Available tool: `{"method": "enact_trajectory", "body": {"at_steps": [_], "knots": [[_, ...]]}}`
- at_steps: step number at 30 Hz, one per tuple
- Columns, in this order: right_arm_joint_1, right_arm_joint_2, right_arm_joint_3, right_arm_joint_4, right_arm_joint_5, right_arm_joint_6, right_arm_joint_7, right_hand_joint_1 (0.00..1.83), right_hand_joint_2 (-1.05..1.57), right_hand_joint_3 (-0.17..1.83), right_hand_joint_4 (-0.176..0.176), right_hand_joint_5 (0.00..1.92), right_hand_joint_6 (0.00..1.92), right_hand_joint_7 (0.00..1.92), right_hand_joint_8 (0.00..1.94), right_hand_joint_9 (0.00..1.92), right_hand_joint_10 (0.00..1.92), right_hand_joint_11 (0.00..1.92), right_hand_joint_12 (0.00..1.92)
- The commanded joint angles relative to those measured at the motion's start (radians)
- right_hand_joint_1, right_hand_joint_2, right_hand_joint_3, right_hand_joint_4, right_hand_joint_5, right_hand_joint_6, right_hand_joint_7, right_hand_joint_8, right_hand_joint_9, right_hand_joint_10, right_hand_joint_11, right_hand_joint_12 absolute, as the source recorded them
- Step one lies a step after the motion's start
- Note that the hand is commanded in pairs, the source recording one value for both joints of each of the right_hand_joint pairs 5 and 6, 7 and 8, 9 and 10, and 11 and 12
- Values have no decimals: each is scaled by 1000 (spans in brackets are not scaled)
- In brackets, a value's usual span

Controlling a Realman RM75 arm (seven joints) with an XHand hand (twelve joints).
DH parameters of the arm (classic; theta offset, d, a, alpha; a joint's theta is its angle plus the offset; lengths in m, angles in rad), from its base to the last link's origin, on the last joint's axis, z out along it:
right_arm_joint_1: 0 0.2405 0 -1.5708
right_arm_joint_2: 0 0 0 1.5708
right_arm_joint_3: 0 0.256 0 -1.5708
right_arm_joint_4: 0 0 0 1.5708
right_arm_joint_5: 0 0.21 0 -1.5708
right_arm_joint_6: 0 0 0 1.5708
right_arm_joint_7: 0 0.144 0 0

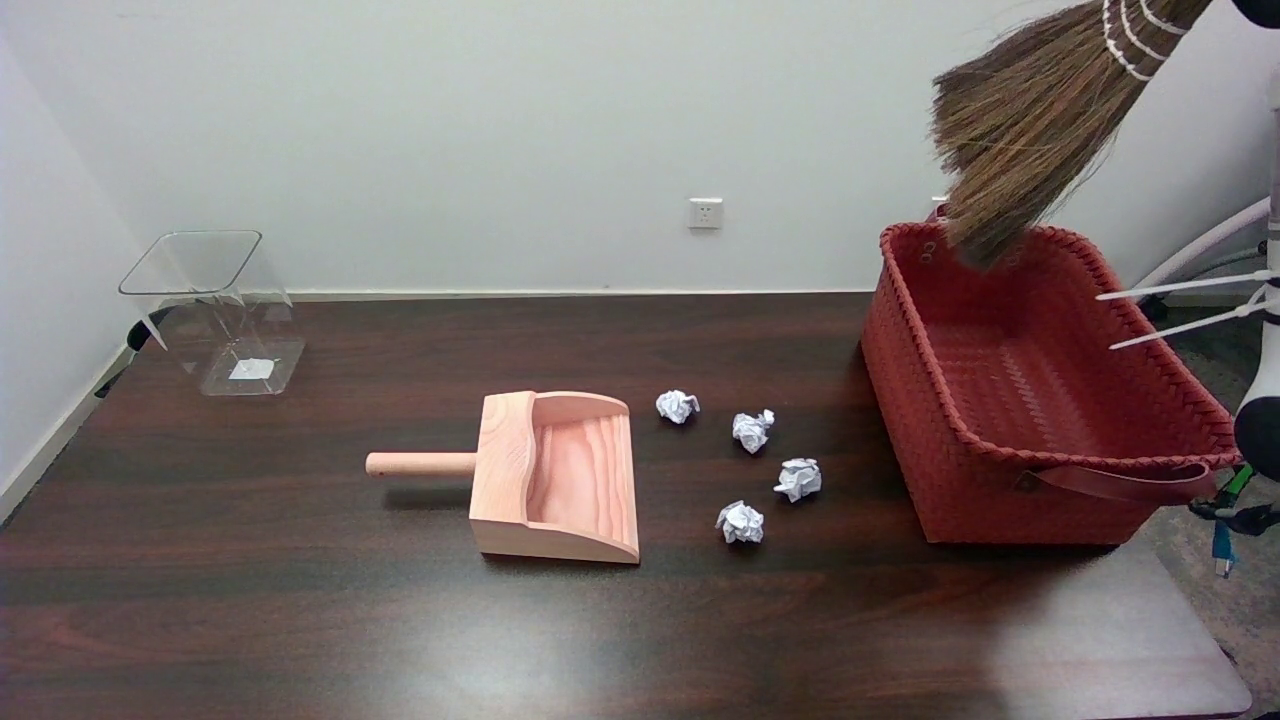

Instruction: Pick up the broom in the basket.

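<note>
Your broom (1035, 120) hangs at the upper right of the frame, lifted out of the red woven basket (1165, 400), with its bristle tips hovering just above the basket's far rim. Your right hand is out of the frame, so you cannot tell from this view how it grips the handle; judge the hold as unconfirmed.

The main risk is likely a slip: the grip sits beyond the top edge, and if it is loose the broom could drop back into the basket or swing. A swing toward the left of the frame could drag the bristles over the basket's rim and tug it, or brush the crumpled paper balls (752, 430) and the wooden dustpan (555, 475) lower down. The white cable ties (1180, 305) sticking out at the right edge could also snag the straw.

The broom's long axis runs diagonally, handle up toward the upper right corner, bristles pointing down and left.
</note>
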Motion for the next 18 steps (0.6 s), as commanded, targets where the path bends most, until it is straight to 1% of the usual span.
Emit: {"method": "enact_trajectory", "body": {"at_steps": [1,9,14,18], "knots": [[-140,-59,-29,-12,29,-206,8,1340,1571,455,0,1920,1920,1920,1920,1920,1920,1797,1797],[-221,-102,-91,-10,29,-302,-4,1337,1571,461,0,1920,1920,1920,1920,1920,1920,1801,1801],[-284,-137,-108,-9,29,-342,-51,1337,1571,461,0,1920,1920,1920,1920,1920,1920,1803,1803],[-307,-154,-175,-6,26,-377,-68,1338,1571,453,0,1920,1920,1920,1920,1920,1920,1805,1805]]}}
